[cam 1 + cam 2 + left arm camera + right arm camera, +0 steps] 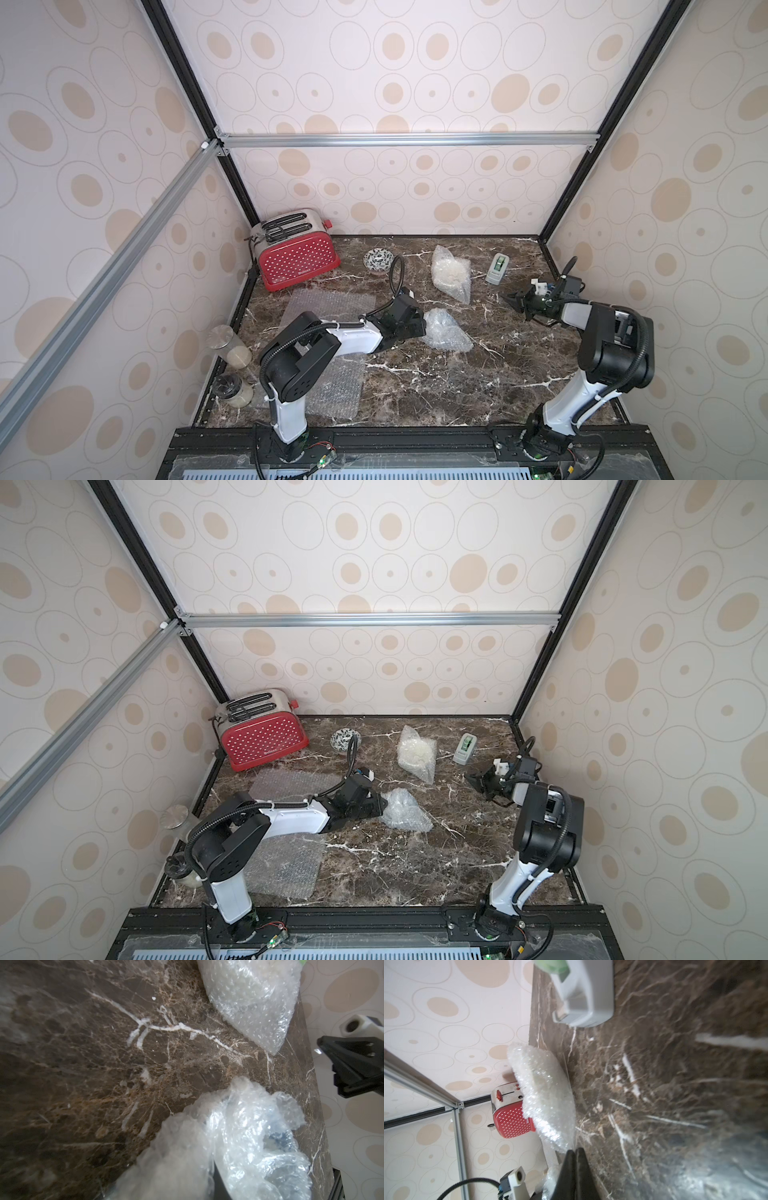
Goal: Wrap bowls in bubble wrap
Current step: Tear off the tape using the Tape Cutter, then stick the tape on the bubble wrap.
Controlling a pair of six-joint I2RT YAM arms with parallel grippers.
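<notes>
Mock kitchen in a test booth
Marble-look counter [478, 382], red toaster [297, 259] far left, jars [230, 347]; wallpapered panels [415, 62] on bare metal frame [407, 139].

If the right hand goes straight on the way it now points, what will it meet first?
Probably the wrapped cream bowl, its nearer end; the shut right hand may pass over it, as height is unclear.

In both top views, left of centre: toaster [297, 253] in the back corner of the table [457, 386]. Just right of it, bowl [378, 261]; further right, bundle [451, 274], then tape dispenser [497, 269]. At centre, below that bundle, second bundle [446, 332]. Below the toaster, sheet [328, 303], partly under the left arm [357, 336]; lower still, second sheet [338, 390]. At lower left, along the table edge, jar [230, 347] above second jar [235, 392].
</notes>
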